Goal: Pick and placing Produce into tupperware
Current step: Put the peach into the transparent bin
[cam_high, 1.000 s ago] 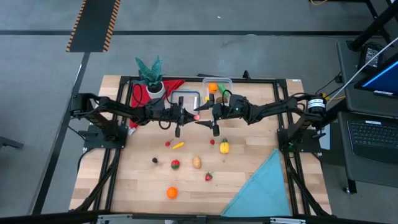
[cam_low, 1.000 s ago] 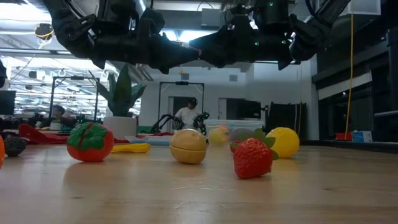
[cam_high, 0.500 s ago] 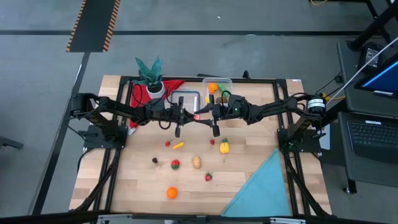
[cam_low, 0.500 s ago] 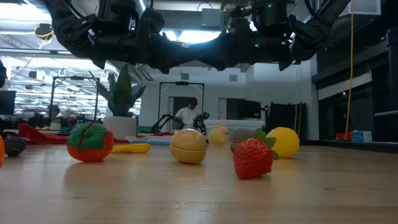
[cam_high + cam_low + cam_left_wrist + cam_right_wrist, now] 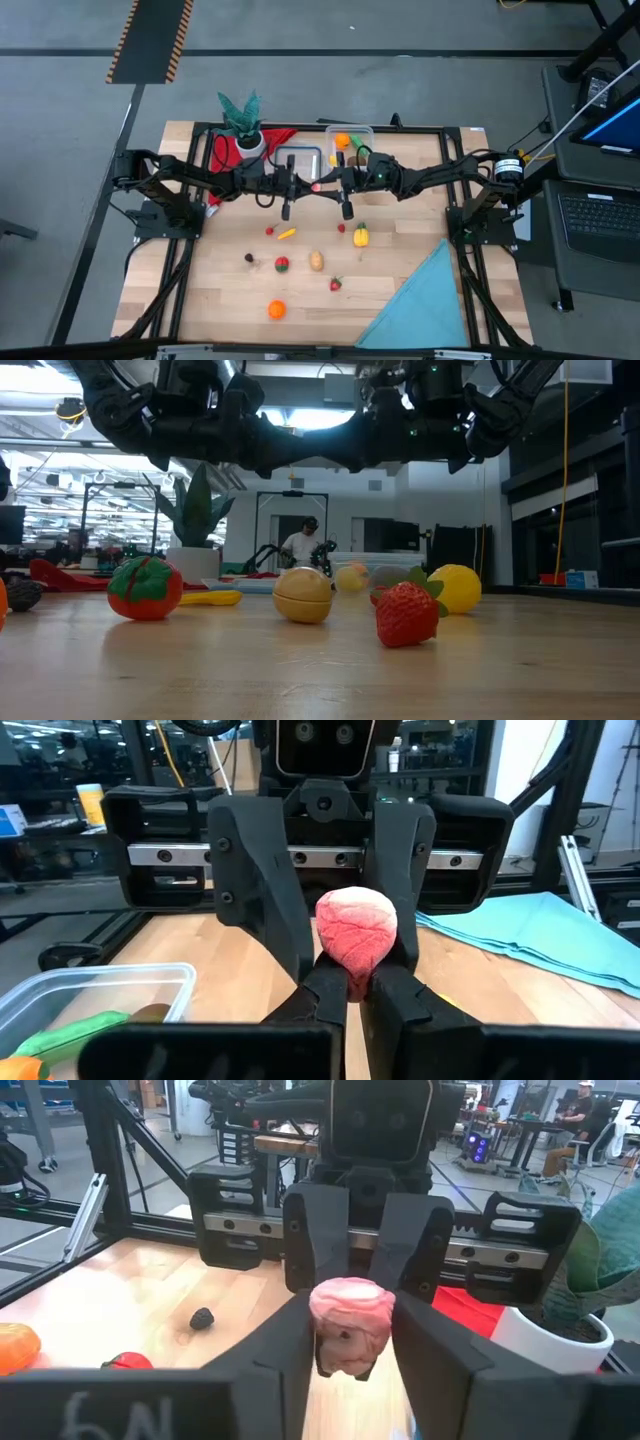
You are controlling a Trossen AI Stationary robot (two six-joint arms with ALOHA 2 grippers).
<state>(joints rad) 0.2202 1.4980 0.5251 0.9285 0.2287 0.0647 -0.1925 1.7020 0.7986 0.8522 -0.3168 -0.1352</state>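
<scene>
A pink-red piece of produce (image 5: 316,186) hangs in mid-air above the table's middle, between my two grippers, which point at each other. My left gripper (image 5: 306,187) is shut on it and my right gripper (image 5: 326,186) is part open around it. The tupperware (image 5: 368,130) stands at the far edge with an orange piece and a green piece inside. Other produce lies on the table nearer the front: a lemon (image 5: 360,236), a tomato (image 5: 282,264), a brown piece (image 5: 316,261), a strawberry (image 5: 336,284) and an orange (image 5: 276,310). My left gripper pinches the pink piece's lower near end (image 5: 350,978) between its two fingertips, coming level from the table's left. The piece stands up above the fingertips, clear of the table. My right gripper has the piece's two sides (image 5: 318,1320) between its fingers (image 5: 285,1350), coming level from the table's right.
A potted plant (image 5: 243,125) and a red cloth (image 5: 278,135) sit at the far left. A flat clear lid with a blue rim (image 5: 297,158) lies beside the tupperware. A teal cloth (image 5: 425,300) covers the near right corner.
My right gripper has partly shut its fingers in on the pink piece, which my left gripper keeps holding. Neither arm has shifted.
</scene>
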